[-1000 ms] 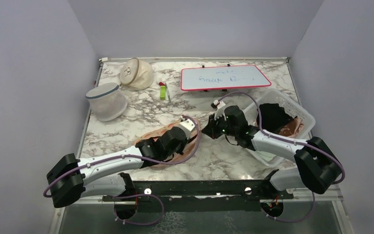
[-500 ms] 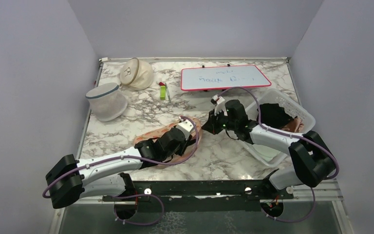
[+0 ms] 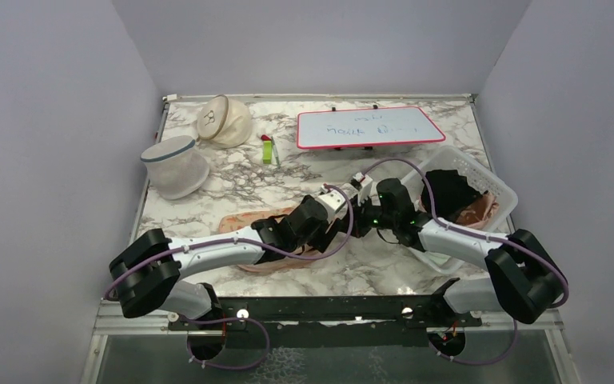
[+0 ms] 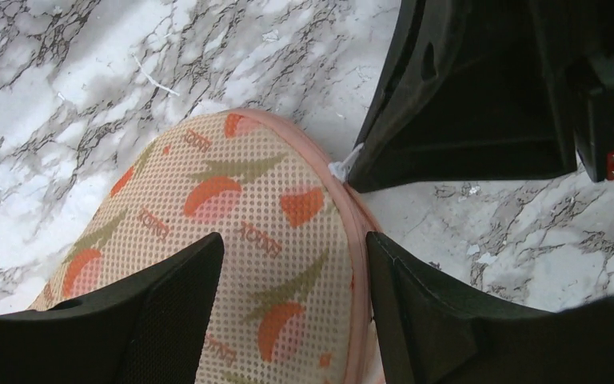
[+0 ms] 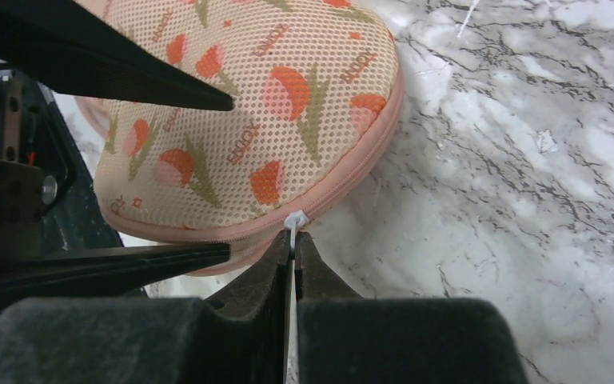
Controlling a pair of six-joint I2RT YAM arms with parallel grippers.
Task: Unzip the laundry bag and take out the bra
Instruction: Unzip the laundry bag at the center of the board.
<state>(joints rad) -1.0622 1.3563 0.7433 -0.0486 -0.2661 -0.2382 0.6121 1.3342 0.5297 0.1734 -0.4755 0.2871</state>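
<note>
The right hand [image 5: 293, 238] pinches the zip tag [image 5: 293, 222] of the half-hidden laundry bag [image 5: 256, 104]; the left hand [image 4: 292, 244] hangs open above.

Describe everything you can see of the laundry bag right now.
The laundry bag is peach-pink mesh fabric printed with red flowers, green leaves and small lettering, edged with plain pink piping. It lies on the marble table, mostly under the left arm in the top view. Its zip along the rounded end looks shut. The right claw is closed on the white zip pull; the left claw is open, its fingers straddling that end.
</note>
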